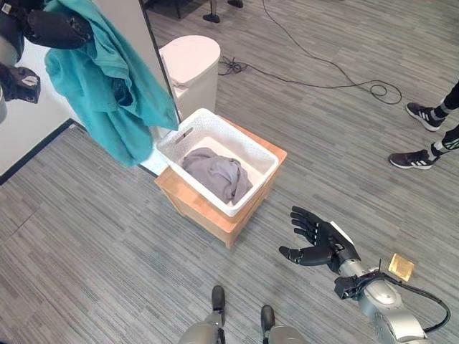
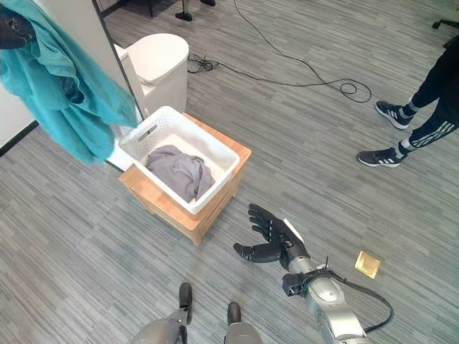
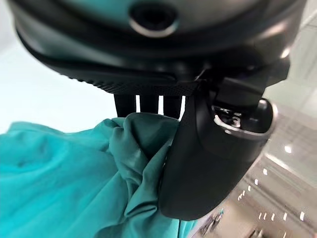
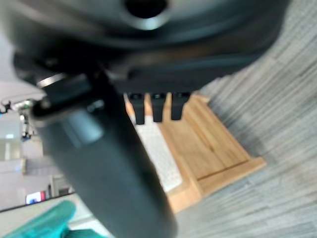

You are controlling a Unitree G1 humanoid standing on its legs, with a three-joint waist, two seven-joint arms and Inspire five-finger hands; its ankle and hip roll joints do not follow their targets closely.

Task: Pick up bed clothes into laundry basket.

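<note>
A teal garment [image 1: 107, 86] is held up high by the left hand [image 1: 54, 29], whose fingers [image 3: 148, 104] and thumb are curled into the bunched cloth; the rest of it hangs down in loose folds, to the left of and above the laundry basket [image 1: 254, 150], its lowest fold level with the basket's left rim. The cloth is plain teal, creased and crumpled where it is pinched.

One white slotted laundry basket is seen, resting on one low wooden stand [image 1: 208, 215] on the grey plank floor [image 1: 86, 272]. One grey garment [image 1: 215, 175] lies crumpled inside the basket. Thus two pieces of clothing are counted: one in the hand, one in the basket.

The right hand [image 1: 319, 240] is held low over the floor, to the right of the stand and apart from it, fingers spread and holding nothing.

One white lidded bin [image 1: 192, 64] stands behind the basket. A person's two shoes [image 1: 416, 136] are seen at the far right.
</note>
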